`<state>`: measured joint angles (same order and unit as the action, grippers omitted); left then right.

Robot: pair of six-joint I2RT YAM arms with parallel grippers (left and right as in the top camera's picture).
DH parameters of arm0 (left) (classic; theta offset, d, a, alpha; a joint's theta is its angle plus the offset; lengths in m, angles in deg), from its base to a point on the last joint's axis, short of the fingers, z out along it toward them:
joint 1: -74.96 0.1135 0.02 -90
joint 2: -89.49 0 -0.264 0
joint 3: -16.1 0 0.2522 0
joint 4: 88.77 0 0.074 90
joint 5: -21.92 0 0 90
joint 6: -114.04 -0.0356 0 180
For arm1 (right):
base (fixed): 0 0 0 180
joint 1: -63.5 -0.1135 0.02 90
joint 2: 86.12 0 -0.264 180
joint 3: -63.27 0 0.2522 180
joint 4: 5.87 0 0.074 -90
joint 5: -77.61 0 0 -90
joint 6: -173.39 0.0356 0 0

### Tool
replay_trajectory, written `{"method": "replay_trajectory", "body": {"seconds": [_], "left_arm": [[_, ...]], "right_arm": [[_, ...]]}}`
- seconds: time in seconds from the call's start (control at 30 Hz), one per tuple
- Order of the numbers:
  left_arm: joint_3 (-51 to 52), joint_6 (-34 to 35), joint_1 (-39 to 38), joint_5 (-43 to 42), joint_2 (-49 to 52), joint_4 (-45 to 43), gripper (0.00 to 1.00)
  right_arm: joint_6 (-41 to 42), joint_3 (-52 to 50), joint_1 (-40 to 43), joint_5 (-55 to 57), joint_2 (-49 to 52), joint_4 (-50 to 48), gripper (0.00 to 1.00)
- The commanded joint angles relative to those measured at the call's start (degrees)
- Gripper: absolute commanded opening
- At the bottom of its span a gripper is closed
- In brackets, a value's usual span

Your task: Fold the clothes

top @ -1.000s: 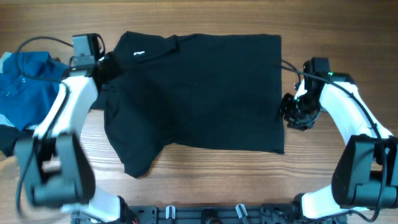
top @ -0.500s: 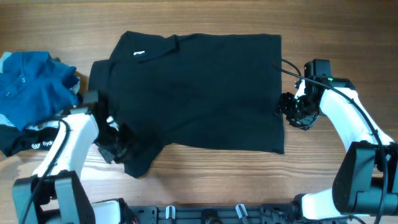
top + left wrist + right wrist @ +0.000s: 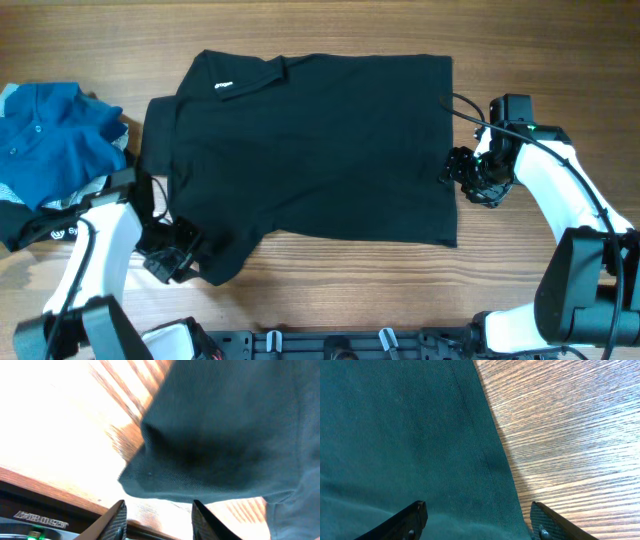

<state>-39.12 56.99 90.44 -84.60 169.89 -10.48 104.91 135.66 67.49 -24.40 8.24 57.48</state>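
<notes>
A large black collared shirt with a small white logo lies spread flat on the wooden table. My left gripper is open at the shirt's lower-left sleeve corner; in the left wrist view the fingers sit just short of the sleeve's tip. My right gripper is open at the shirt's right edge; in the right wrist view its fingers straddle the hem. A blue polo and a black white-lettered piece lie at the far left.
The wooden table shows around the shirt. A black rail with clamps runs along the front edge. A cable loops by the right arm.
My left arm has swung from the shirt's upper-left shoulder down to its lower-left sleeve corner. The left sleeve now lies spread out. The right gripper has barely moved.
</notes>
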Motion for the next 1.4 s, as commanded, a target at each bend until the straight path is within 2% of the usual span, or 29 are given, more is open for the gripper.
{"method": "replay_trajectory", "body": {"seconds": [0.0, 0.1, 0.2, 0.23, 0.3, 0.33, 0.57, 0.73, 0.83, 0.93, 0.97, 1.0, 1.1, 1.17, 1.23, 1.27, 1.3, 1.37], "left_arm": [[-0.66, -0.44, 0.90, 2.25, -1.97, 0.24, 0.49], [3.45, 5.03, 0.72, 3.30, -1.97, -1.95, 0.55], [10.21, 8.04, 0.72, 0.85, -1.97, -6.80, 0.53], [11.08, 8.04, 0.72, 0.48, -1.97, -7.58, 0.48], [11.06, 8.02, 0.79, -0.81, -1.99, -8.63, 0.13], [10.80, 8.00, 0.83, -2.34, -1.99, -9.14, 0.04], [-2.97, 4.74, 0.83, -2.62, -3.85, -4.70, 0.04], [-4.81, 3.26, 0.81, -3.85, -4.76, -4.52, 0.04], [-4.81, 3.06, 0.81, -3.85, -4.87, -4.50, 0.04], [-4.98, 1.55, 0.81, -3.82, -4.96, -4.52, 0.04], [-4.98, 1.53, 0.81, -3.85, -4.96, -4.50, 0.04], [-4.98, 0.39, 0.76, -3.89, -4.94, -4.46, 0.08], [-4.96, -1.27, 0.70, -3.85, -4.94, -2.86, 0.21], [-4.96, -1.29, -0.63, -3.80, -4.94, -2.36, 0.25], [-4.96, -1.27, -2.73, -3.32, -4.92, -2.56, 0.31], [-4.94, -1.25, -4.59, -2.91, -4.92, -2.58, 0.34], [-4.94, -1.20, -6.19, -2.69, -4.92, -2.62, 0.38], [-4.94, -1.18, -7.65, -1.11, -4.92, -2.60, 0.38]], "right_arm": [[-0.59, 0.17, -0.22, -0.90, -1.05, -0.26, 0.72], [-0.55, 0.17, -0.22, -0.87, -1.05, -0.26, 0.72], [-0.48, 0.17, -0.22, -0.39, -1.05, -0.22, 0.72], [-0.35, 0.17, -0.22, 0.04, -1.05, -0.22, 0.73], [0.96, 0.17, -0.17, 0.17, -1.05, 0.04, 0.72], [1.73, 0.17, -0.15, 0.20, -1.05, 0.42, 0.72], [5.66, -1.60, 0.44, 0.57, -1.03, 2.10, 0.76], [6.10, -8.83, 2.71, -1.81, -1.01, 2.29, 0.75], [12.02, -14.14, 3.43, -1.07, -1.01, 1.03, 0.68], [9.20, -16.85, 3.76, -2.12, -1.01, -3.58, 0.64], [7.13, -17.09, 3.76, -4.07, -1.01, -4.74, 0.58], [5.49, -17.09, 3.76, -6.21, -1.01, -4.92, 0.41], [2.16, -17.07, 3.76, -6.97, -1.01, -2.56, 0.17], [0.96, -16.92, 3.76, -6.95, -1.01, -1.09, 0.15], [0.96, -16.55, 3.76, -6.97, -1.01, -0.74, 0.17], [0.98, -16.37, 3.76, -6.88, -1.01, -0.13, 0.45], [2.19, -16.37, 3.76, -5.27, -1.01, 1.16, 0.62], [5.64, -16.37, 4.22, -0.61, -1.01, 3.17, 0.64]]}}
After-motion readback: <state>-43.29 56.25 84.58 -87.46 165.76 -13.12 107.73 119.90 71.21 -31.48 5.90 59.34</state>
